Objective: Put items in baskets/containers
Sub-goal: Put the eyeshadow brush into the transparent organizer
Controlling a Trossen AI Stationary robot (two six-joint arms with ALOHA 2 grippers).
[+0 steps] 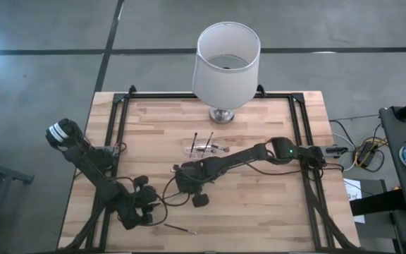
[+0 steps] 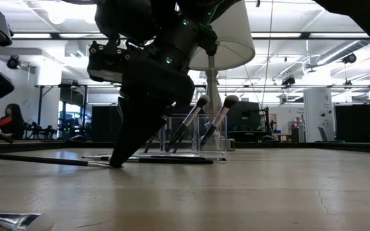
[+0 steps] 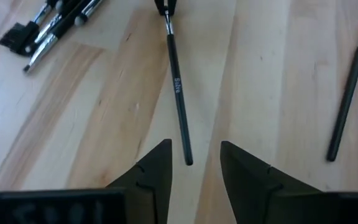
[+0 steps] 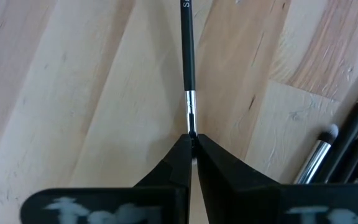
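Wood surface (image 1: 259, 197), white lampshade (image 1: 225, 63) at back, open workshop behind.
I see right tool (image 4: 192, 144) clamped on a brush (image 4: 188, 59) lying flat near the clear holder (image 1: 204, 149); left tool (image 3: 194, 163) open at that brush's other end.

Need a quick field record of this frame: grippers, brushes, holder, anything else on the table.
right gripper: shut on the metal end of a thin dark brush, fingertips down at the wood
left gripper: open, over the other end of that brush
clear holder: mid-table, two brushes leaning upright in it
loose brushes: one near the front edge, a small pile by the holder
lamp: white shade, behind the holder
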